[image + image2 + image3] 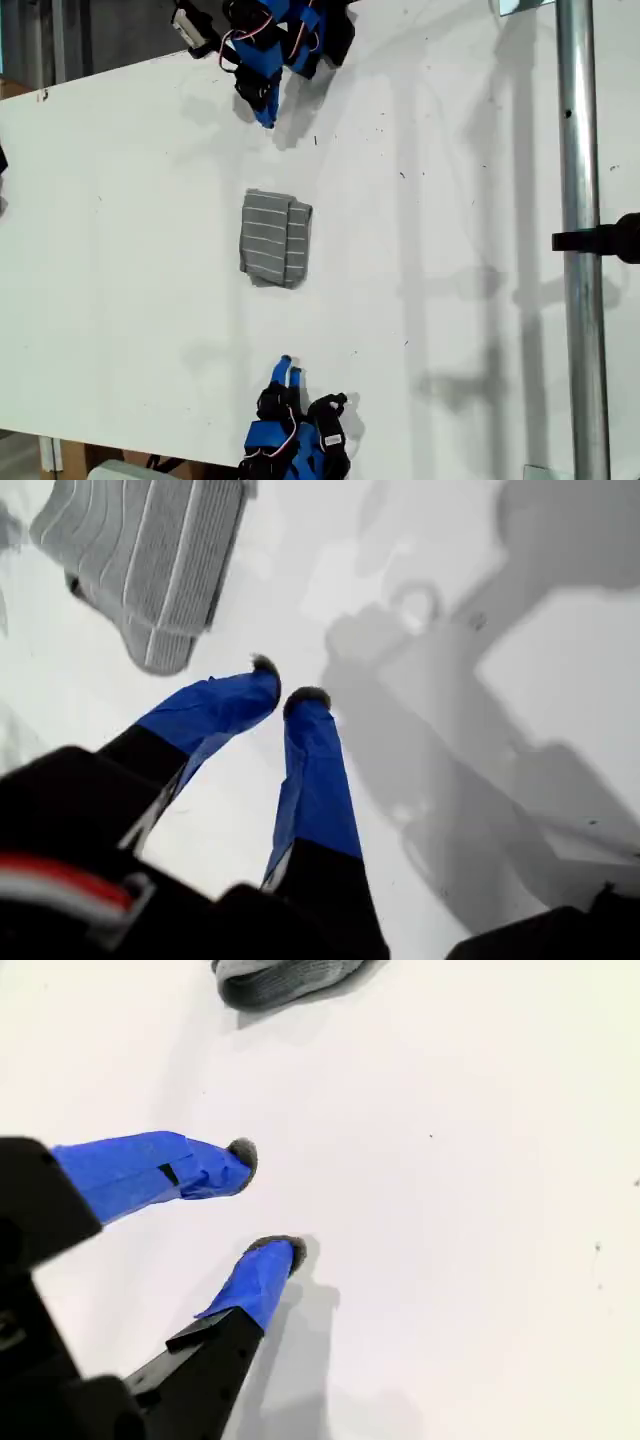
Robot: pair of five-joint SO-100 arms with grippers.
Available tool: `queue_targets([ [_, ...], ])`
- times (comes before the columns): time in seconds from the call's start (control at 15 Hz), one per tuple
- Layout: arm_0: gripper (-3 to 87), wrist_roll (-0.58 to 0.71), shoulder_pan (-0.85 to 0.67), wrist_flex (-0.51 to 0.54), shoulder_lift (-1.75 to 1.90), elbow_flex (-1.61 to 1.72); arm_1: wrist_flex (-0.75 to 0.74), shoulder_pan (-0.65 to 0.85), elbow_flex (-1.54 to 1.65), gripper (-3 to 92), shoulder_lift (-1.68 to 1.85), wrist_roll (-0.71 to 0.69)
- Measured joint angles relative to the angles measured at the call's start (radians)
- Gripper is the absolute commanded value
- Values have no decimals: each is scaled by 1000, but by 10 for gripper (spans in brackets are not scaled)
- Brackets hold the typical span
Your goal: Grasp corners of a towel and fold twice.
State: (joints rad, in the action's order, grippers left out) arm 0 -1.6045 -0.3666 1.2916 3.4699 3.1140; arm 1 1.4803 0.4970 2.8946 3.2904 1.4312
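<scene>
The grey striped towel [272,238] lies folded into a small rectangle in the middle of the white table, with one flap overlapping on the exterior view's right. My first gripper [266,118] hangs at the exterior view's top, short of the towel [150,550]. Its blue-taped fingertips [285,685] are almost touching, with nothing between them. My second gripper [289,366] is at the exterior view's bottom. It stands open [262,1198] over bare table, and only a rounded folded edge of the towel [285,978] shows ahead of it. No single corners stand out from the fold.
A metal pole [575,200] with a black clamp [600,240] runs down the exterior view's right. The white table [450,250] reaches its edge at that view's upper left and lower left. Both arm bases sit at the table's top and bottom edges.
</scene>
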Motion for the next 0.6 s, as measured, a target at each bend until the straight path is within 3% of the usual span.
queue_targets([
  [0.13, 137, 219, 5, 0, 0, 0, 3, -160, 0, 83, 0, 17],
  [0.27, 137, 575, 8, 0, 0, 0, 3, -270, 0, 83, 0, 23],
  [0.6, 137, 652, 6, 0, 0, 0, 3, -373, 0, 83, 0, 25],
])
